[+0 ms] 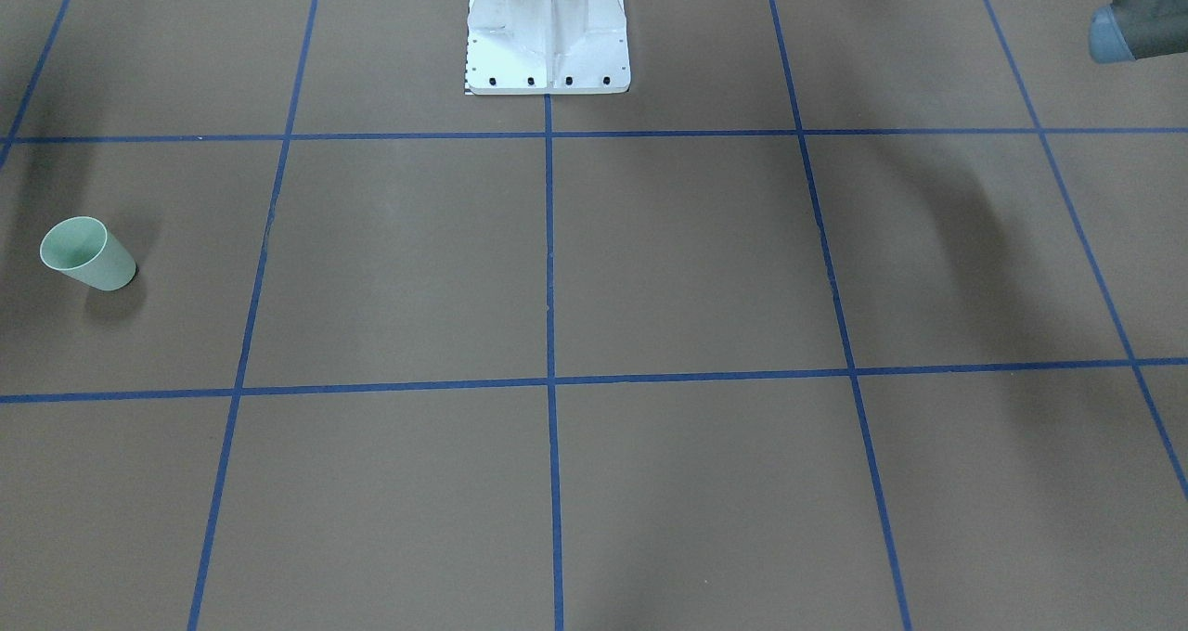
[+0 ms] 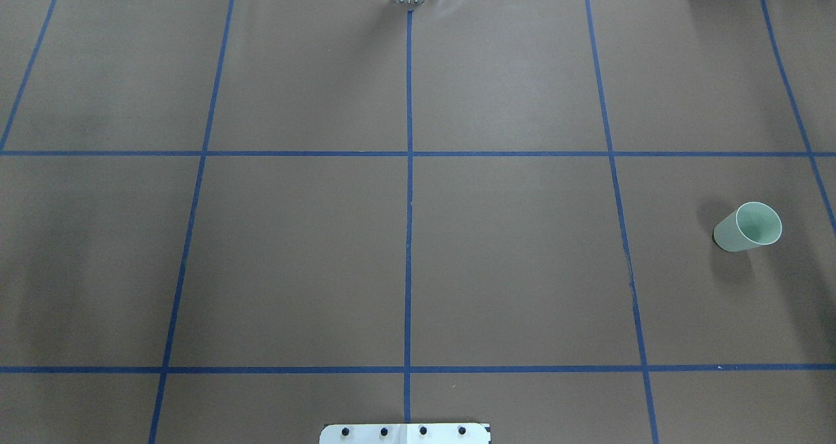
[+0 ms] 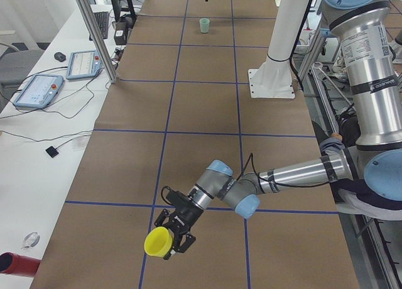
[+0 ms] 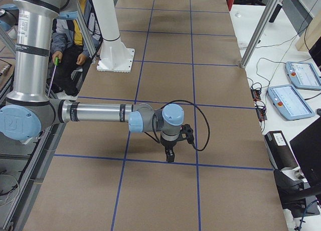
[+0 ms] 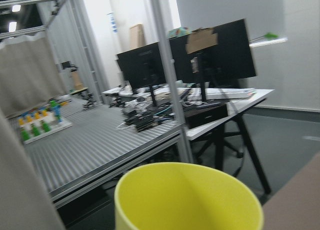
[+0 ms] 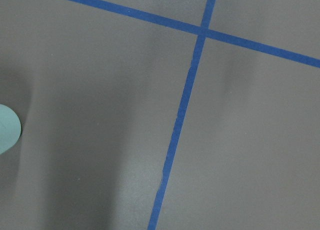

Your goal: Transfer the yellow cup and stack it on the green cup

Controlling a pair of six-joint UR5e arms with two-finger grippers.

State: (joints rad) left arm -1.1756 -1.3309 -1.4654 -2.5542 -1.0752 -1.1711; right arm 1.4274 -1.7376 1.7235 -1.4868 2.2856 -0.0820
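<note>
Standing upright on the brown table [image 1: 650, 269], the green cup [image 1: 88, 253] sits alone at the far left of the front-facing view, which is the robot's right side. It stands inside one square of the blue tape grid [image 1: 549, 241]. A joint of the left arm [image 1: 1137, 32] pokes in at the top right, and the white robot base [image 1: 548, 32] is at top centre.

Overhead, the same cup is near the right edge, mouth up and clear of the tape lines.

From the table's left end, the near arm reaches high over the table. The left gripper [image 3: 178, 229] has the yellow cup [image 3: 159, 241] at its tip, tipped on its side with its mouth toward the camera. It is well apart from the green cup at the far end. The fingers are clamped on the yellow cup.

From the right end, the right gripper [image 4: 170, 155] points straight down, well above the table. It is wide open.

The left wrist camera shows the yellow rim close below the lens, with monitors [image 5: 200, 55] on desks beyond.

The right wrist camera looks down on a tape crossing, with a sliver of the green cup at its left edge.
</note>
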